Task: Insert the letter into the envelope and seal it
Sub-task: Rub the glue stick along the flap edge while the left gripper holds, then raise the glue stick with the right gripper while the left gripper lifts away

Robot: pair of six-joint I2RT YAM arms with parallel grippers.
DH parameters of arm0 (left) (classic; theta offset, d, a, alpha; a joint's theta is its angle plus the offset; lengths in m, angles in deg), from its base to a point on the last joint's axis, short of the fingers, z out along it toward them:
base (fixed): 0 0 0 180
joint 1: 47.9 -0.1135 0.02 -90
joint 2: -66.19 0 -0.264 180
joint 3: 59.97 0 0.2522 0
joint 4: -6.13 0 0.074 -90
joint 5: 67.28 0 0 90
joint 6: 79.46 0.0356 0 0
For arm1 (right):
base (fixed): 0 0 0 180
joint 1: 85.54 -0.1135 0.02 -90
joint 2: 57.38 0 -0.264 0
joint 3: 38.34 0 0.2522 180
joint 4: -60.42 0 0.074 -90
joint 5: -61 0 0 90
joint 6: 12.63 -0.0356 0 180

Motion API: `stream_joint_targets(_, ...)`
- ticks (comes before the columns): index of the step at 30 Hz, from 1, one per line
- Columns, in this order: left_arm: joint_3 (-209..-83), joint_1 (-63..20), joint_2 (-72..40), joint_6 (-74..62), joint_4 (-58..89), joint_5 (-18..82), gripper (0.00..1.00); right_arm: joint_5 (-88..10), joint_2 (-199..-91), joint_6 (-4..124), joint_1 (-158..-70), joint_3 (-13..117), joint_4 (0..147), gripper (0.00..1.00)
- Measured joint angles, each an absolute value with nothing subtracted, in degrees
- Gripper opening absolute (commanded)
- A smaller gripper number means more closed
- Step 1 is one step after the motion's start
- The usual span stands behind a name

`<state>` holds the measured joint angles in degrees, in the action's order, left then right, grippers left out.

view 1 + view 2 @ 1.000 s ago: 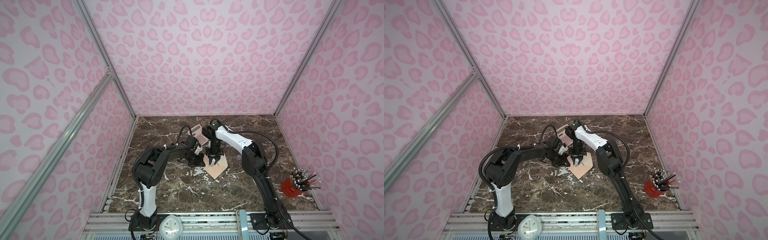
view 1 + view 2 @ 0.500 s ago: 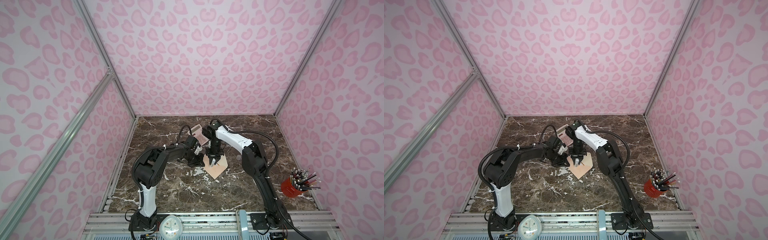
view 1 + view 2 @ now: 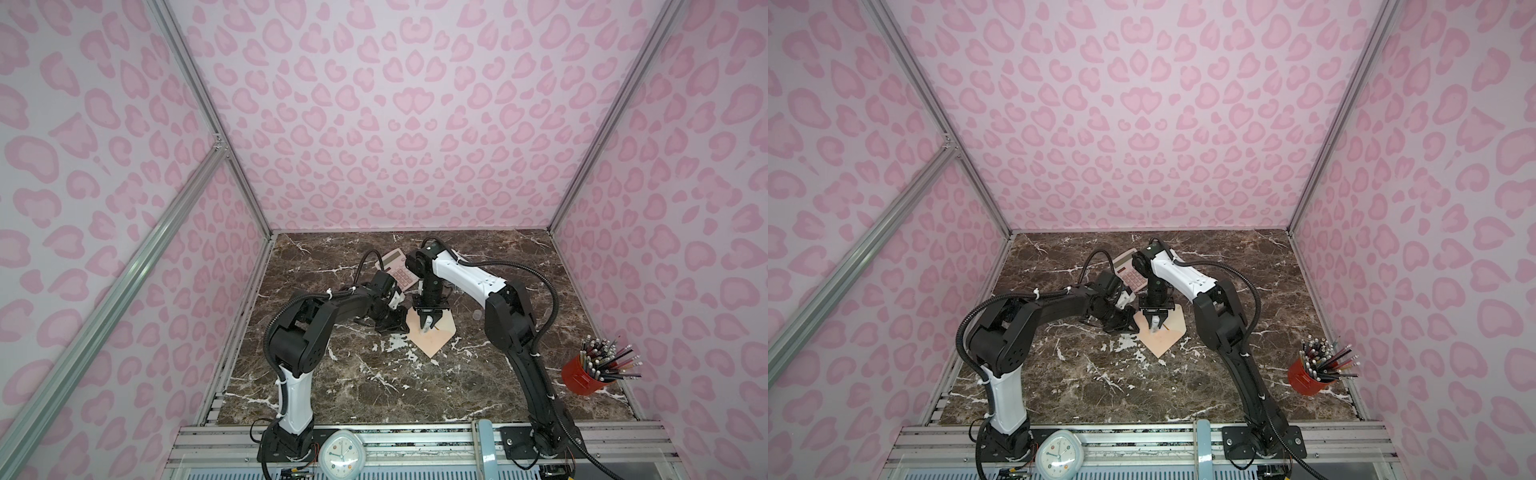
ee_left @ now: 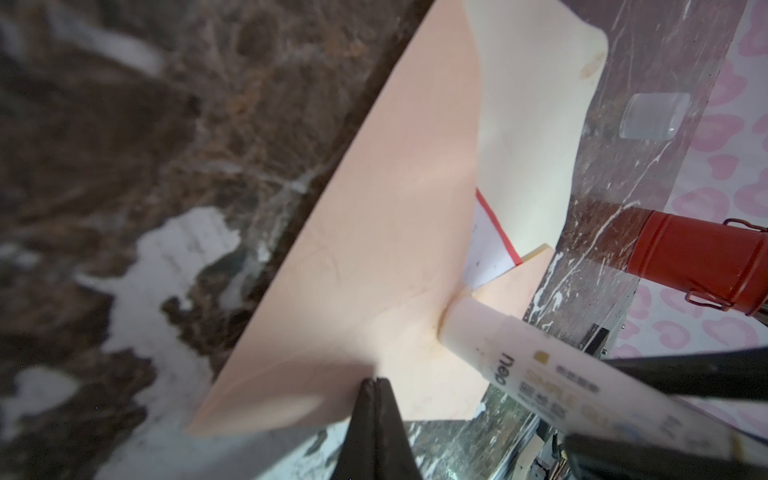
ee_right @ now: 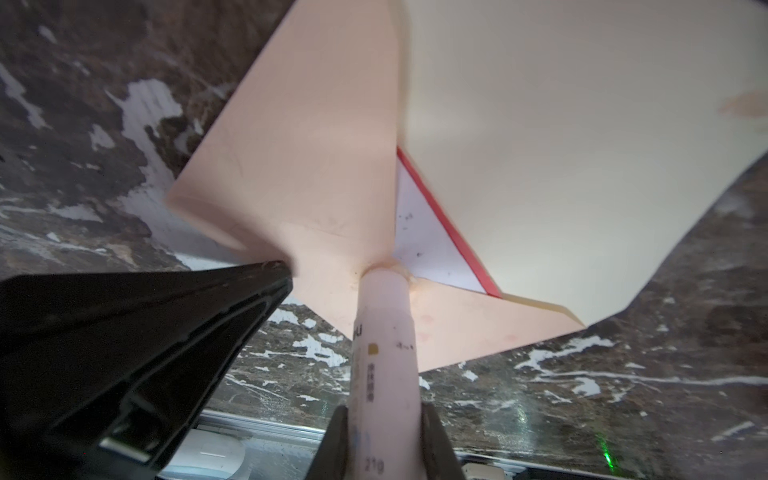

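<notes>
Two grippers are at the envelope (image 4: 374,208), mid table (image 3: 374,386). The letter (image 5: 428,237) is inside, one corner peeks out. Left gripper (image 4: 376,380): jaws together, tips on envelope edge. Right gripper (image 5: 384,411) squeezes a glue stick (image 5: 384,332), tip on paper. Paper's thin & bendy, prob slides, so pin it flat, push flap (image 5: 561,145) by its point.

A dark marble tabletop (image 3: 374,395) with white veins carries a peach envelope (image 3: 432,343). A pink-keyed calculator (image 3: 398,272) lies just behind the envelope, a small clear cap (image 4: 652,114) near its right, and a red pencil cup (image 3: 582,376) well off to its right.
</notes>
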<state>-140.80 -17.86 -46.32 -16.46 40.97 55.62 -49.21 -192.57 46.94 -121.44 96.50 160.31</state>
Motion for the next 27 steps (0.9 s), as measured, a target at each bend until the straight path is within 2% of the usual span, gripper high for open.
stream_joint_targets(15,-142.94,-17.88,-47.59,-16.44,42.94,55.3,0.04,-50.3,-186.54,47.59,-120.7,96.15,159.96,0.0)
stream_joint_targets(27,-144.97,-17.99,-47.94,-14.95,46.15,53.94,0.04,-53.87,-174.17,48.1,-118.28,83.82,156.53,0.0)
